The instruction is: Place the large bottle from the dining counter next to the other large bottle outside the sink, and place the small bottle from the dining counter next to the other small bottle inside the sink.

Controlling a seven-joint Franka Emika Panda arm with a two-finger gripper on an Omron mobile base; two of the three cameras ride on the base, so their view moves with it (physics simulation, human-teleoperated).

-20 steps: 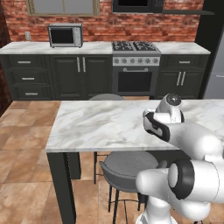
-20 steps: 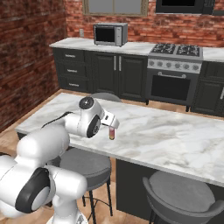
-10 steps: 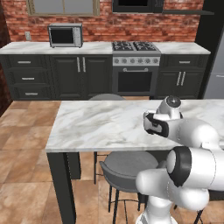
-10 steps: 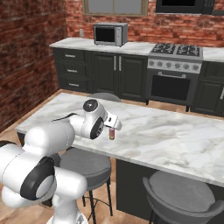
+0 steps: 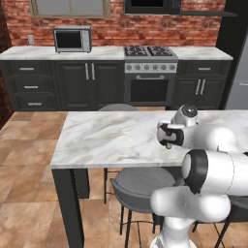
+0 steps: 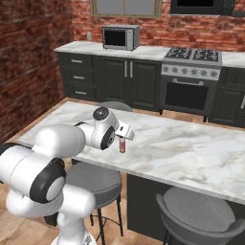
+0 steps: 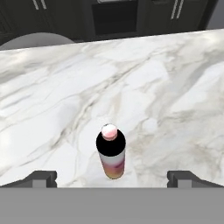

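Brick-walled kitchen w/ dark cabinets along the far side, a steel microwave (image 5: 72,39) on the far worktop and a black-and-steel range (image 5: 149,72) next to it. Up front is the long white grey-veined marble dining counter (image 5: 111,140) on dark legs, w/ round grey stools (image 5: 144,186) tucked under the near edge and another one (image 6: 114,105) poking up on the far side.

Small bottle (image 7: 111,151), the short thin one w/ pale whitish cap, dark shoulder and yellow-orange-to-pink body, stands upright on the counter, right by its near edge in the right base view (image 6: 122,145). In the left base view it's mostly hidden behind the robot's wrist, just the bottom peeks out (image 5: 167,145).

The robot's white arm is reaching over the counter from the near side, and the hand (image 7: 111,178) is still above that bottle, not yet around it. Fingers (image 7: 42,178) are spread wide, well apart from the bottle, not touching. Nothing held atm. Bottle sits about centred between the tips in the hand view.
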